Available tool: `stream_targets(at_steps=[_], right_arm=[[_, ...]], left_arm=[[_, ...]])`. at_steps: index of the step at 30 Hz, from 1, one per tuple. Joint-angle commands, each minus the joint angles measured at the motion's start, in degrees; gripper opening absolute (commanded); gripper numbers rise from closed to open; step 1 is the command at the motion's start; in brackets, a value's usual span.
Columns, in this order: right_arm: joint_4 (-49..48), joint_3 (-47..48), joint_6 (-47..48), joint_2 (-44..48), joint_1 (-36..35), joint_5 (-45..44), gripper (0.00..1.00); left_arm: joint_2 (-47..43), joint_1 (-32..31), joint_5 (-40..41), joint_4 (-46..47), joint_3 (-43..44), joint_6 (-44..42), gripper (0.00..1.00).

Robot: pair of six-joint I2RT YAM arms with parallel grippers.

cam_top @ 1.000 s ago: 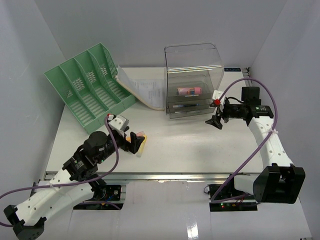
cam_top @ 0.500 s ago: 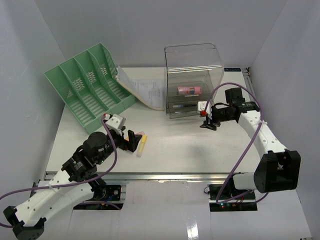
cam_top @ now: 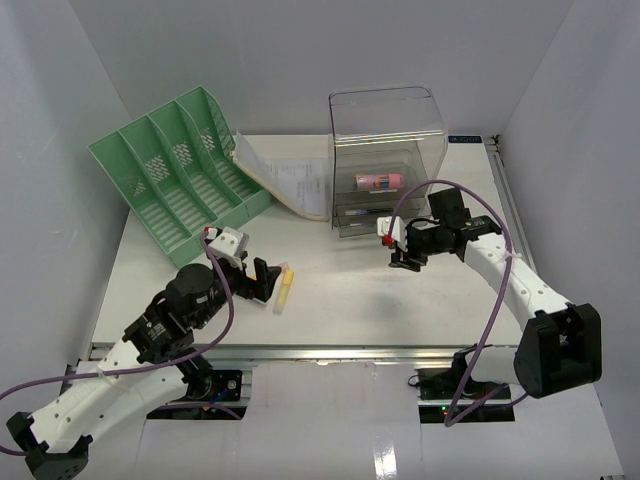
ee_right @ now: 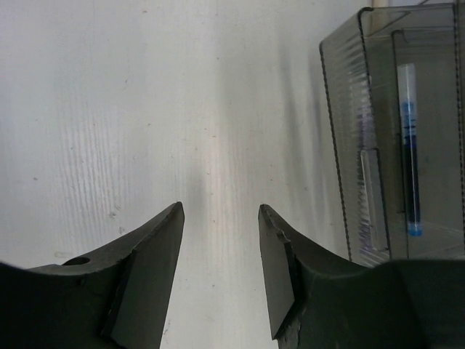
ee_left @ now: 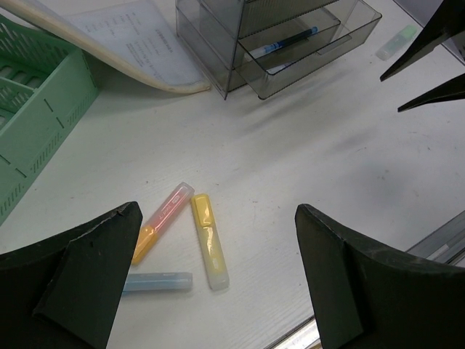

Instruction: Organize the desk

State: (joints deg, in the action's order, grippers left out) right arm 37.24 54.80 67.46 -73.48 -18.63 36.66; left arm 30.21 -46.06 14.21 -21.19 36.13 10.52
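Observation:
On the white desk [cam_top: 350, 305] my left gripper [cam_top: 262, 280] stands wide open well above three highlighters. In the left wrist view my left gripper [ee_left: 218, 211] frames a yellow highlighter [ee_left: 208, 241], an orange-pink one [ee_left: 163, 222] and a pale blue one [ee_left: 156, 281]. My right gripper [cam_top: 402, 262] hovers over bare desk in front of the clear drawer unit [cam_top: 388, 160]. Seen from the right wrist, my right gripper [ee_right: 220, 206] has its jaws partly apart with nothing between them. A blue pen [ee_right: 409, 167] lies in a drawer.
A green file sorter [cam_top: 175, 165] leans at the back left, with papers [cam_top: 290, 180] beside it. A pink object [cam_top: 378, 181] lies inside the drawer unit. A pale green highlighter [ee_left: 396, 42] lies right of the drawers. The metal rail [cam_top: 330, 352] runs along the front edge.
My right arm has swung left, from beside the drawer unit to in front of it, and its jaws have narrowed. My left gripper has drawn back slightly from the highlighters.

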Motion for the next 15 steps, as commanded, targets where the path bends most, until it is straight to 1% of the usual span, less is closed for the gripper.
stream_targets(at_steps=[1,4,7,10,12,13,15], right_arm=[[-3.08,-0.53,-3.60,2.62,-3.30,-2.56,0.51],[-2.13,-0.59,-1.62,3.10,-3.43,-4.69,0.50],[-0.89,-1.28,4.43,3.41,-3.43,-7.18,0.50],[-0.31,-1.67,10.12,2.90,-3.43,-7.95,0.51],[0.10,-1.57,13.01,1.34,-3.43,-7.96,0.51],[0.54,-1.42,16.75,-0.43,-3.43,-7.58,0.51],[1.38,-0.62,21.15,-3.22,-3.43,-6.48,0.51]], left_arm=[[-0.79,0.27,0.45,-0.98,-0.44,2.79,0.98],[-1.87,0.35,0.83,-1.65,-0.54,5.78,0.98],[-3.14,0.27,2.13,-1.65,-0.94,9.98,0.98],[-3.27,0.27,3.34,-1.01,-1.64,12.10,0.98],[-2.65,0.27,3.23,-0.89,-1.88,12.47,0.98],[-2.08,0.27,2.87,-0.96,-1.93,12.58,0.98],[-1.03,0.27,2.06,-1.13,-1.94,12.51,0.98]])
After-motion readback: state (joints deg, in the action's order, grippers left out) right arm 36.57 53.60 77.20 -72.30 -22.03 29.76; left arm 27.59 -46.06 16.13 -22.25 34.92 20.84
